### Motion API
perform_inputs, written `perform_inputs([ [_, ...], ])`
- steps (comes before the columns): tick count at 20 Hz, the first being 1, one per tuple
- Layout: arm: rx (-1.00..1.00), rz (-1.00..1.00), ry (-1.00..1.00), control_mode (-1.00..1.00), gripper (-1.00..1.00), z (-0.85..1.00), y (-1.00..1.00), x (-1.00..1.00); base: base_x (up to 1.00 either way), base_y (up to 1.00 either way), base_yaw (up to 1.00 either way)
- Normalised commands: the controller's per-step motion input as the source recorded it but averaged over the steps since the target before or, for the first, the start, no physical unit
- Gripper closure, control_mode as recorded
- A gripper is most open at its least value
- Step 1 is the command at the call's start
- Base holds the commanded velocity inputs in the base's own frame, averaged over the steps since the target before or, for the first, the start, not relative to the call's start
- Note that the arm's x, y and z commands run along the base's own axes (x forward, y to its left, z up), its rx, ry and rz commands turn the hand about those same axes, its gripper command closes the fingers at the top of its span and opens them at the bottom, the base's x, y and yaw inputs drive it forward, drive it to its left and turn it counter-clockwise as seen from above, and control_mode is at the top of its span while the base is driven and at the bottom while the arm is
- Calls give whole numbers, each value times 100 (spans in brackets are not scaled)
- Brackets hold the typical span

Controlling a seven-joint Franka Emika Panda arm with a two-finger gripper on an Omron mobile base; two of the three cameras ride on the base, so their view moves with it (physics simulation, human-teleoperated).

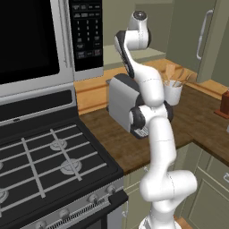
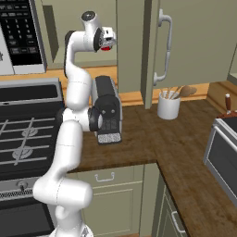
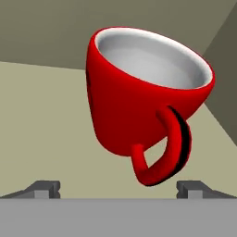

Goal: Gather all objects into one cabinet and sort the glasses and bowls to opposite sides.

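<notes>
Hand view: the left finger tip [image 3: 44, 188], the red cup [image 3: 139, 106] and the right finger tip stand in that order, the fingers spread wide and closed on nothing, the cup tilted just beyond them on a pale shelf, handle toward the camera. Right base view places the gripper [image 2: 107, 40] high, at the open cabinet [image 2: 194, 41]. Judged step: leaving this cup in the cabinet; next, draw back from it.
</notes>
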Motion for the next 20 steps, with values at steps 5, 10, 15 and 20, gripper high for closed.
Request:
perform_inputs([
  [5, 6, 3, 4, -100, -100, 50, -1, 11, 0, 0, 0],
  [10, 8, 5, 5, -100, -100, 58, 0, 2, 0, 0, 0],
  [15, -3, 0, 12, -100, -100, -23, 0, 19, 0, 0, 0],
  [20, -9, 0, 20, -100, -100, -35, 0, 13, 0, 0, 0],
])
